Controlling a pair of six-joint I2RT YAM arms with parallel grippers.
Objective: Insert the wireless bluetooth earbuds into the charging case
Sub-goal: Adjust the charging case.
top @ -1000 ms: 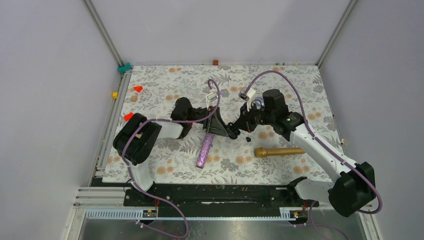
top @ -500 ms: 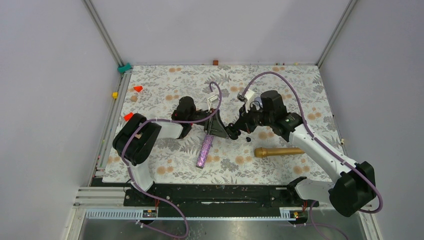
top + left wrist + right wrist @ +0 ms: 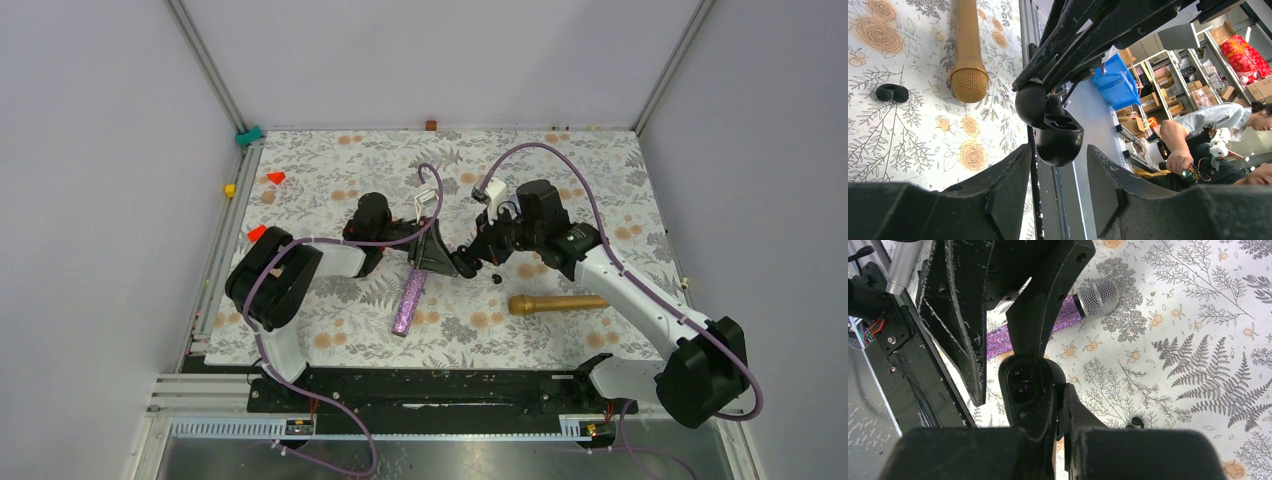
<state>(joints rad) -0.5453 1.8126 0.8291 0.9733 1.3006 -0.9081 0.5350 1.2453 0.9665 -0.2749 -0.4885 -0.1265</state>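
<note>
The earbud looks tiny, light, slippery — pinch its middle. Left claw clamps the charging case; right claw is pinched together.

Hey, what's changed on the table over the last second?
The right hand edged slightly left, closing in on the charging case held up between the fingers of the left hand, which nudged slightly right early on. Nothing was grabbed or released. The loose earbud, gold microphone and purple microphone lie where they were.
</note>
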